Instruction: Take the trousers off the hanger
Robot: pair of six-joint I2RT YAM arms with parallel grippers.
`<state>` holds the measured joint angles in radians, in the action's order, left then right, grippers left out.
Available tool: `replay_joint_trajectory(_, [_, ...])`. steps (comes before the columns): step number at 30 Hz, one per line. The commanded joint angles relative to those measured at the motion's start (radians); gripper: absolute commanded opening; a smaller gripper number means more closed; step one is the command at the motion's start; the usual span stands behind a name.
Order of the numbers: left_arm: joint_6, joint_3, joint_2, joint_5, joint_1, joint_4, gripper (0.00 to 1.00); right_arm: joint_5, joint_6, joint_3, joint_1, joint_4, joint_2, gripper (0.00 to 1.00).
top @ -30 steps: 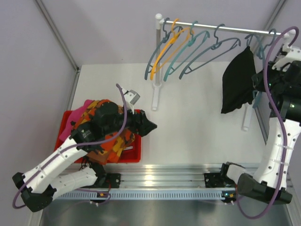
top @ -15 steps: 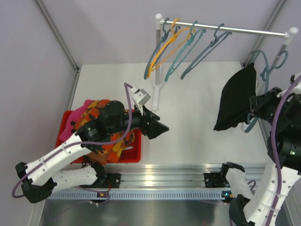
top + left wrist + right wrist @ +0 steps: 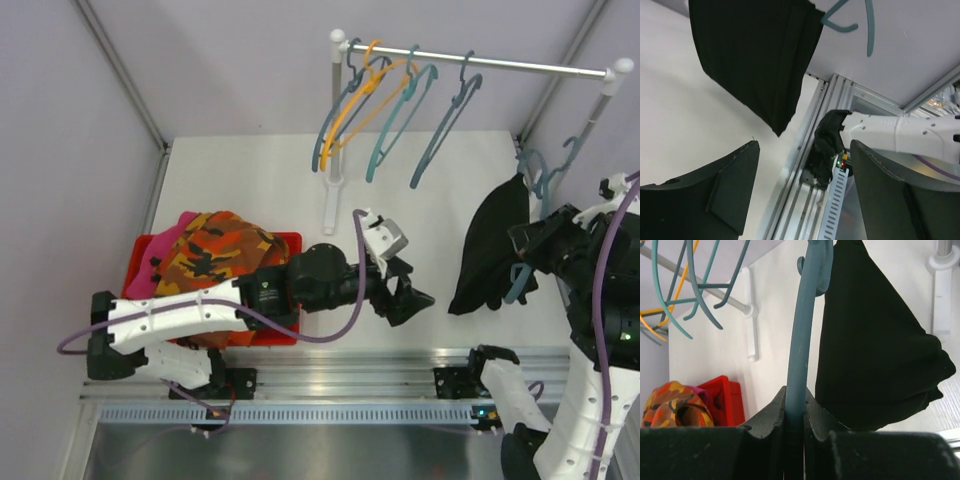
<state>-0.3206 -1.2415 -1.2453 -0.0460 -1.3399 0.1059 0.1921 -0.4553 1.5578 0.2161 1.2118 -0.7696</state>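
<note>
The right gripper has its jaws clamped on the lower shaft of a teal hanger, which stands near upright between them. The black trousers hang folded from this hanger, just beside the right gripper, above the table's right side. Their long axis runs roughly vertical, and the lowest corner points down toward the table's near edge.

The left gripper has its jaws wide apart and holds nothing. It is aimed at the black trousers, near but not touching.

The orange camouflage trousers and the pink trousers lie piled in the red bin at the left. Four hangers hang on the rack rail.
</note>
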Motion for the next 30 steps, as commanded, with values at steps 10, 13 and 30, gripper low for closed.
replay_joint_trajectory(10, [0.124,-0.202,-0.319,-0.245,-0.096,-0.271,0.78,-0.049,-0.075,0.082,-0.173,-0.112,-0.017,0.00])
replay_joint_trajectory(13, [0.152,-0.216,-0.368,-0.278,-0.096,-0.294,0.78,-0.049,-0.079,0.094,-0.202,-0.118,-0.013,0.00])
replay_joint_trajectory(30, [0.252,-0.306,-0.534,-0.451,-0.094,-0.431,0.73,-0.051,-0.089,0.119,-0.268,-0.136,0.015,0.00])
